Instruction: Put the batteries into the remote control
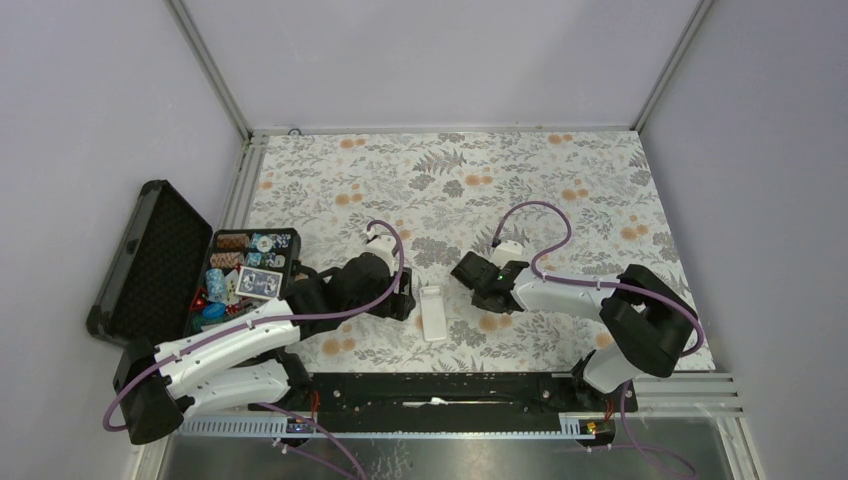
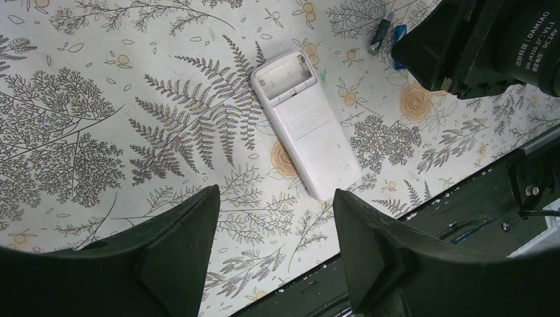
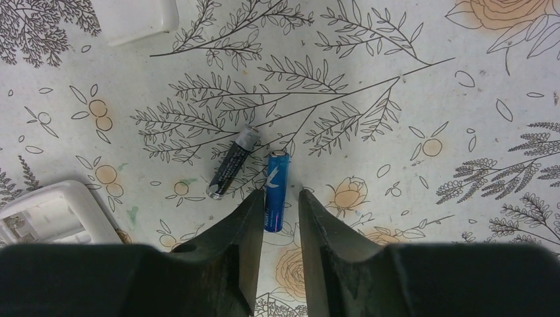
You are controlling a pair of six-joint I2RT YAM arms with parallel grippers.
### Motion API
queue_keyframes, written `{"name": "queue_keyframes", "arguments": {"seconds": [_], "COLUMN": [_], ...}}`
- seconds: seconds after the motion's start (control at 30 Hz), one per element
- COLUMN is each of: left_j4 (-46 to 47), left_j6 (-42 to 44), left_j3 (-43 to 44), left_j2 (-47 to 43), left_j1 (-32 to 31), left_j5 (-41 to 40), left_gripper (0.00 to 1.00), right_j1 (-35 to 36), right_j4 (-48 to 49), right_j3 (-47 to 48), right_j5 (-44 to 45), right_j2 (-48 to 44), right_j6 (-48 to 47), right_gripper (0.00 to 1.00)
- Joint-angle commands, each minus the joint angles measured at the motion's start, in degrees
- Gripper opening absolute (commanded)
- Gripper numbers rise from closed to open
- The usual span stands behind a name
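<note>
Soft, even light; sharp frames, faint shadows.

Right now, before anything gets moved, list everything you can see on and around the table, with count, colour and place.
remote control: one, white, back up, battery bay open, table's near middle
batteries: two, one blue, one dark, side by side on the cloth, right of the remote
flat piece: one, white, near the remote; possibly the bay's cover
case: one, black, open, at the table's left edge
poker chips: many, mixed colours, in the case
card pack: one, blue and white, in the case
tablecloth: one, floral
left gripper: open, over the cloth, left of the remote
right gripper: mostly shut, astride the blue one's end
</note>
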Motion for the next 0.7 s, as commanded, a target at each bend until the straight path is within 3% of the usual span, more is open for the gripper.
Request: {"name": "queue_keyframes", "arguments": {"seconds": [0.0, 0.6, 0.67], "left_j4": [2.0, 2.8, 3.0], "left_j6": [0.6, -1.1, -1.4], "left_j3": [1.5, 0.3, 0.1], "left_j2": [-1.1, -0.8, -0.8], "left_j1": [0.3, 0.4, 0.4], "left_j5": [0.2, 0.8, 0.8], "left_gripper": [0.68, 0.68, 0.68], "right_j1": [-0.5, -0.5, -0.5], "right_j4": [-0.8, 0.7, 1.6], "right_j3": [1.0, -3.4, -4.2], "right_j5": [-0.2, -5.8, -6.9], "right_j2": [0.8, -0.9, -1.4], "right_j6": [-0.3, -7.6, -9.5], "right_gripper": [0.32, 0.21, 0.13]}}
